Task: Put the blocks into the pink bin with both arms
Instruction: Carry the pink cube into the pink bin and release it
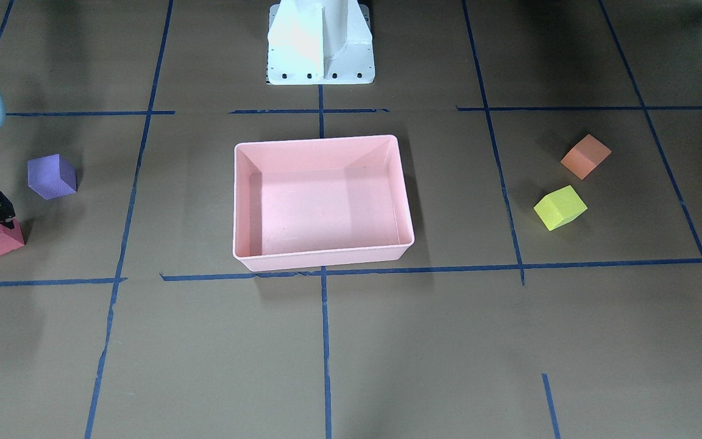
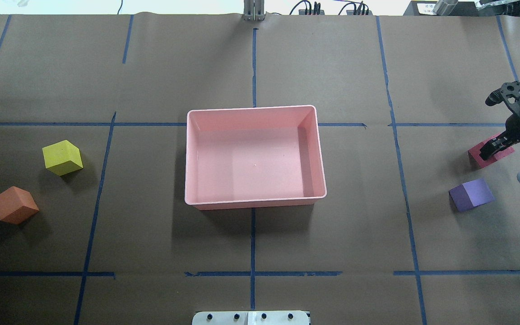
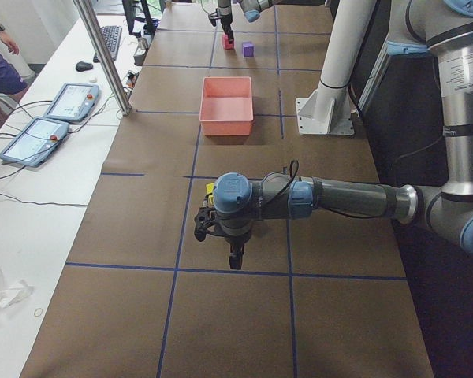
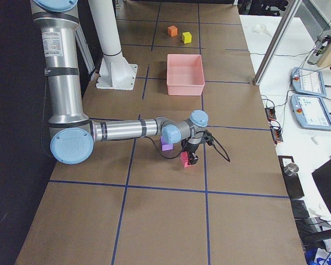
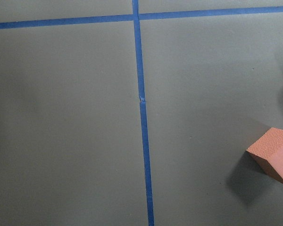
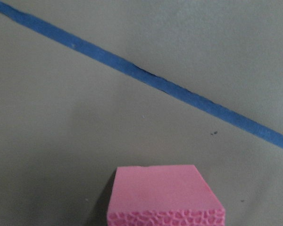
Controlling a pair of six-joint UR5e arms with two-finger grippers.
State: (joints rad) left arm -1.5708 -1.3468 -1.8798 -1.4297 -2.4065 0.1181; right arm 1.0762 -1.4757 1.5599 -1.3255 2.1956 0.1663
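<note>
Overhead exterior view puts the pink bin (image 2: 255, 109) in the middle of the tabletop (image 2: 332, 248), with all four blocks lying outside it. At the bin's 3 o'clock the right pincer (image 2: 492, 148) sits over the red-pink block (image 2: 479, 159); I cannot tell whether it grips the block. The purple block (image 2: 471, 194) lies at 4 o'clock, the yellow-green block (image 2: 62, 157) at 9 and the orange block (image 2: 14, 205) at 8. The left pincer (image 3: 237, 257) shows only in the exterior left view, empty, but I cannot tell whether it is open or closed.
</note>
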